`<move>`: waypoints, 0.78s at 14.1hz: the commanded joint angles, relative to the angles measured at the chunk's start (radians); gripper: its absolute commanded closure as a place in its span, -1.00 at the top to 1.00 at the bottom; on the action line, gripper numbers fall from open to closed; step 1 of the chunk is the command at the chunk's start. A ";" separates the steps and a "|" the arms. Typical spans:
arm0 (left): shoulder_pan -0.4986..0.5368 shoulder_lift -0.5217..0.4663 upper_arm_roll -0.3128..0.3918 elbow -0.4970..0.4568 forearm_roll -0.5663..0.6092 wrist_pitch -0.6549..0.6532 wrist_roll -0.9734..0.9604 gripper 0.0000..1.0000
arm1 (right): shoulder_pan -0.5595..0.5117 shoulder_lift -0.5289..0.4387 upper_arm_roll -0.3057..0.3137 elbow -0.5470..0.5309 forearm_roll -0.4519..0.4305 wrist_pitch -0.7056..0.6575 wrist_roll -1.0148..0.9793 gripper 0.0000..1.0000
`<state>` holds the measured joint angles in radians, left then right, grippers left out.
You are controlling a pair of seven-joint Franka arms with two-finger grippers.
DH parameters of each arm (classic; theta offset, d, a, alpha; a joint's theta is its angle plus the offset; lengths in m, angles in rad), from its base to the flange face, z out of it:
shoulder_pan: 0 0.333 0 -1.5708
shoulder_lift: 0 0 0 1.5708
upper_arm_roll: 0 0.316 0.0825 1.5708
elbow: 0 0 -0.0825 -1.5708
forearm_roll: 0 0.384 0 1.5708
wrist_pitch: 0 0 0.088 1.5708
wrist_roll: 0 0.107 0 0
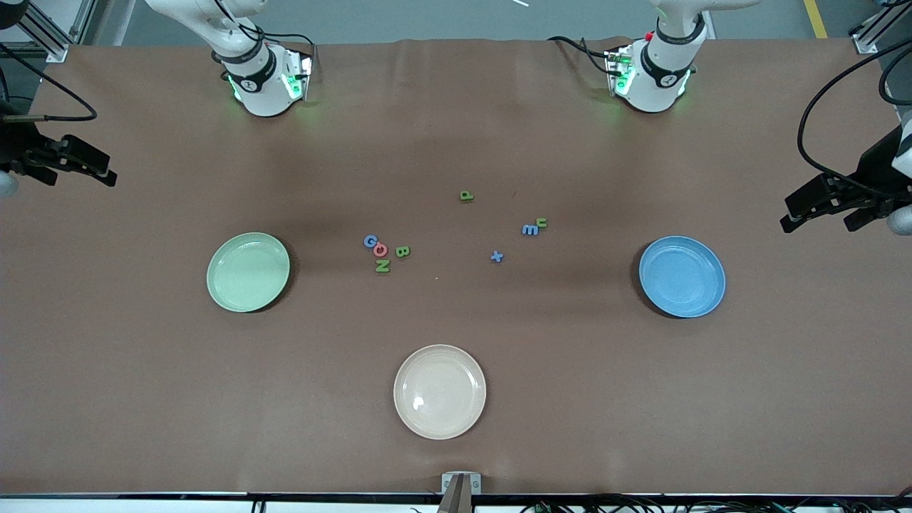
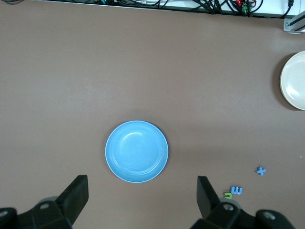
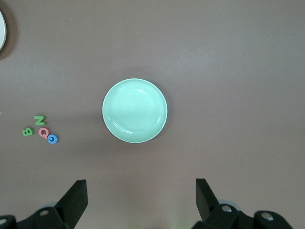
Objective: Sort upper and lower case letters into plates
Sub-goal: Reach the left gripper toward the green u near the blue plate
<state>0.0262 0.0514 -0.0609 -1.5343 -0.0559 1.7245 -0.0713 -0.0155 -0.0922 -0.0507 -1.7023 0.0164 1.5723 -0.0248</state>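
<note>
Nothing sorted yet, so this looks like the very start: both plates sit bare and every letter is on the brown table [image 1: 142,399]. The right gripper [image 1: 68,160] hangs high at the right arm's end of the table, jaws spread wide and holding nothing; its wrist view looks straight down on the pale green plate [image 3: 135,110], with a tight cluster off to one side reading as a blue G [image 3: 53,139], a red O or Q [image 3: 44,132], a green N [image 3: 39,120] and a green B [image 3: 27,131]. The left gripper [image 1: 830,206] mirrors it at the left arm's end, fingers fully apart and empty, over the blue plate [image 2: 137,151]; beside that plate its camera catches a blue m [image 2: 236,191] touching a green n [image 2: 228,194], and a blue x [image 2: 261,171] a little apart. A green p [image 1: 466,195] lies alone toward the bases. The cream plate [image 1: 439,391] sits nearest the front camera, no part of the sort. Next move, I'd judge: one arm drops to its nearest cluster and pinches a single letter, tricky since the capitals crowd each other. No brand or label is readable.
</note>
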 commanded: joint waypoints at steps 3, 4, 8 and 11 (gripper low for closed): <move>0.003 -0.001 -0.002 0.008 0.018 -0.014 0.011 1.00 | -0.008 -0.024 0.005 -0.030 -0.001 0.009 -0.004 1.00; 0.000 -0.001 -0.002 0.008 0.018 -0.014 0.010 1.00 | -0.008 -0.024 0.005 -0.030 0.000 0.009 -0.004 1.00; -0.014 0.007 -0.023 -0.004 0.018 -0.022 -0.001 1.00 | -0.008 -0.024 0.005 -0.031 0.002 0.006 -0.004 1.00; -0.029 0.106 -0.078 -0.004 0.019 -0.046 -0.005 1.00 | -0.008 -0.023 0.005 -0.028 0.002 0.008 -0.004 1.00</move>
<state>0.0137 0.0782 -0.1075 -1.5501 -0.0559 1.6953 -0.0715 -0.0155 -0.0922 -0.0507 -1.7076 0.0168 1.5723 -0.0248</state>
